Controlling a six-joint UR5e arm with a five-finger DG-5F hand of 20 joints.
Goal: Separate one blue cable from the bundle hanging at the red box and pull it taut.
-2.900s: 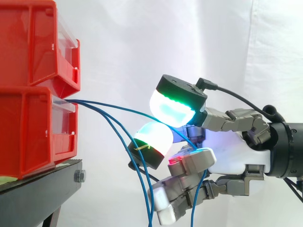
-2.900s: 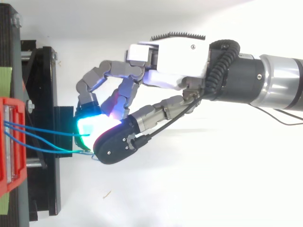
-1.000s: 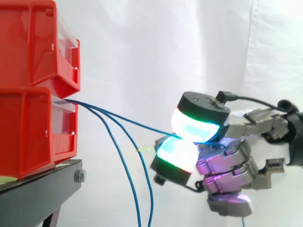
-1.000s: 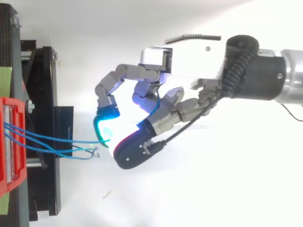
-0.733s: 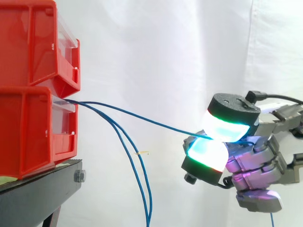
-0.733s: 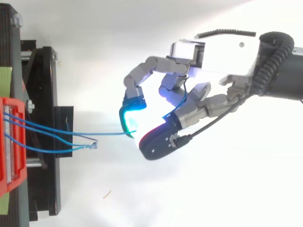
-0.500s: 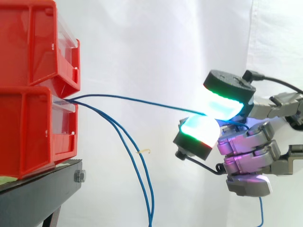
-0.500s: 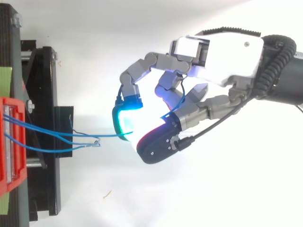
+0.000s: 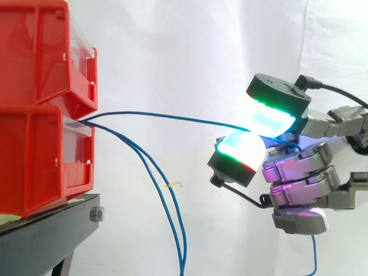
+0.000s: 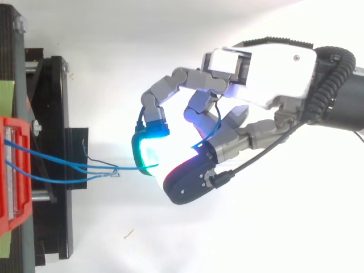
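Robot hand (image 9: 296,169), well right of the red box (image 9: 40,155), pinches one blue cable (image 9: 172,117) between two glowing pads (image 9: 238,148), while the other cables (image 9: 167,213) hang slack below.

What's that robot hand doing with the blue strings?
The robot's hand is pinching one blue cable between two of its glowing fingertip pads. That cable runs from the front of the lower red bin across to the hand, almost straight with a slight bow. The other two blue cables hang down loose next to the black stand, apart from the one it holds.
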